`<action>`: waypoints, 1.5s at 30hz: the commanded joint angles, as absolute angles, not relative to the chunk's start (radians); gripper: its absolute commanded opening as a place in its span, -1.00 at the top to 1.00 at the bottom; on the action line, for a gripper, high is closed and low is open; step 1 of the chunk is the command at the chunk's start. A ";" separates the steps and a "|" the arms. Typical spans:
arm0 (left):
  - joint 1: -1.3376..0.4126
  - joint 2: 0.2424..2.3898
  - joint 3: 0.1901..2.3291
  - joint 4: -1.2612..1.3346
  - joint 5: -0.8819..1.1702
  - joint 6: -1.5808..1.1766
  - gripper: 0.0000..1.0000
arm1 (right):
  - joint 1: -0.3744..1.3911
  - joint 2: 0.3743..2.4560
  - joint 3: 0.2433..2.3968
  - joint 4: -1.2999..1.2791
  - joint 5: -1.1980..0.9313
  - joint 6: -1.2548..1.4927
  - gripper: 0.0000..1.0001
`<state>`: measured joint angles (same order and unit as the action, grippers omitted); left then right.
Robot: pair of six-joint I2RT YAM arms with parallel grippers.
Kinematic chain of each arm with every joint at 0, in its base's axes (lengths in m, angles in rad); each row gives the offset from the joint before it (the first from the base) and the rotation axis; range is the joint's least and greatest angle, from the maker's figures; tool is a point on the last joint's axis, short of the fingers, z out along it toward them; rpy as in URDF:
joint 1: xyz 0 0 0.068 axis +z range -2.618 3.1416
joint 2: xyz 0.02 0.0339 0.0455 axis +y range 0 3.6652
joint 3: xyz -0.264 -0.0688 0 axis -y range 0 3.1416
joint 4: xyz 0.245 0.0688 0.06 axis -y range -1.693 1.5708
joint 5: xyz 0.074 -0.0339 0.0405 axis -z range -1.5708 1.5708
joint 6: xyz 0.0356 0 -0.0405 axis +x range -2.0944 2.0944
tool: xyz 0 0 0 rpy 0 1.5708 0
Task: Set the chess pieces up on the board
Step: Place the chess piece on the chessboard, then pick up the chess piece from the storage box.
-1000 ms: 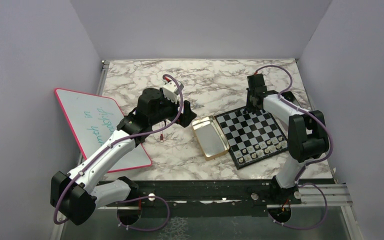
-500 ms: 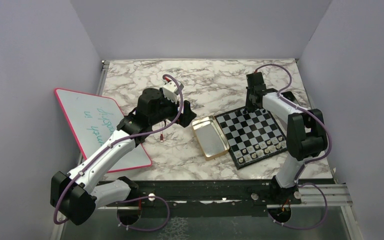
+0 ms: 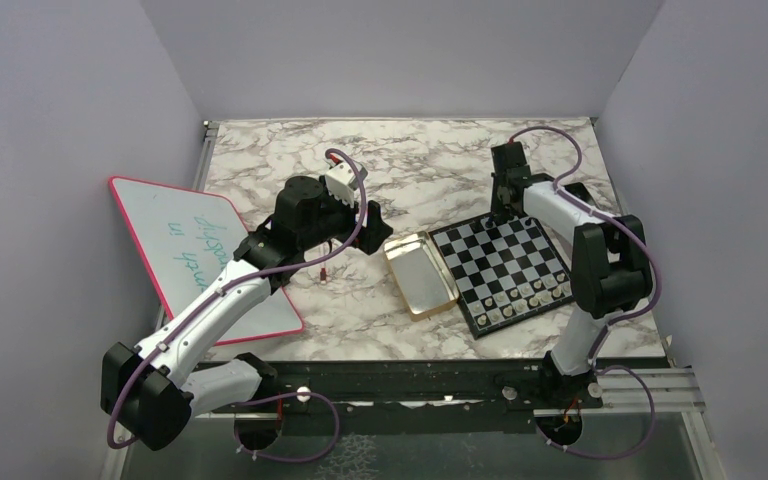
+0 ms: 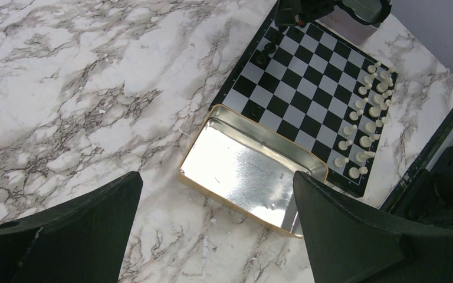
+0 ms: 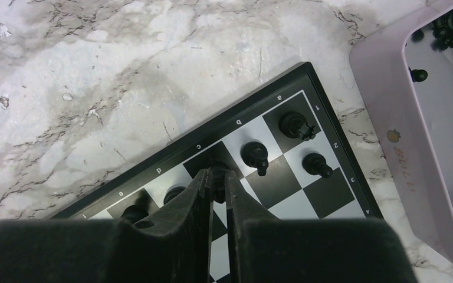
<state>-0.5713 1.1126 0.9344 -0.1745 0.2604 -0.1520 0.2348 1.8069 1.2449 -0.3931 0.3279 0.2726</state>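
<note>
The board (image 3: 505,262) lies right of centre, with white chess pieces (image 3: 530,295) lined along its near edge. They show too in the left wrist view (image 4: 368,106). My right gripper (image 3: 505,212) is at the board's far corner. Its fingers stand nearly together on a black chess piece (image 5: 217,181) that stands on a back-row square (image 5: 215,177). Three black pieces (image 5: 253,154) stand on neighbouring squares, and others are half hidden behind the fingers. My left gripper (image 3: 368,222) hovers wide open and empty (image 4: 215,183) over the marble left of the board.
An open gold tin (image 3: 420,275) lies against the board's left side. A pale pink tray (image 5: 389,118) holding more black pieces (image 5: 451,26) sits beyond the board's far corner. A pink-rimmed whiteboard (image 3: 195,250) lies far left, and a small red object (image 3: 322,273) sits near it.
My right gripper has shifted slightly along the board's far edge. The left arm has not moved.
</note>
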 commanded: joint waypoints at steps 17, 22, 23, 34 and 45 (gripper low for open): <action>-0.573 1.094 0.922 -0.168 0.245 -0.143 -0.98 | 0.207 1.739 1.350 -0.380 0.471 0.222 0.50; -0.575 1.089 0.916 -0.164 0.244 -0.144 -0.98 | 0.117 1.754 1.377 -0.358 0.454 0.259 0.49; -0.576 1.089 0.915 -0.164 0.244 -0.144 -0.98 | 0.092 1.760 1.382 -0.355 0.440 0.259 0.50; -0.582 1.079 0.915 -0.163 0.243 -0.138 -0.98 | -0.143 1.859 1.392 -0.290 0.340 0.278 0.37; -0.595 1.081 0.920 -0.179 0.225 -0.120 -0.98 | -0.193 1.933 1.355 -0.201 0.291 0.393 0.28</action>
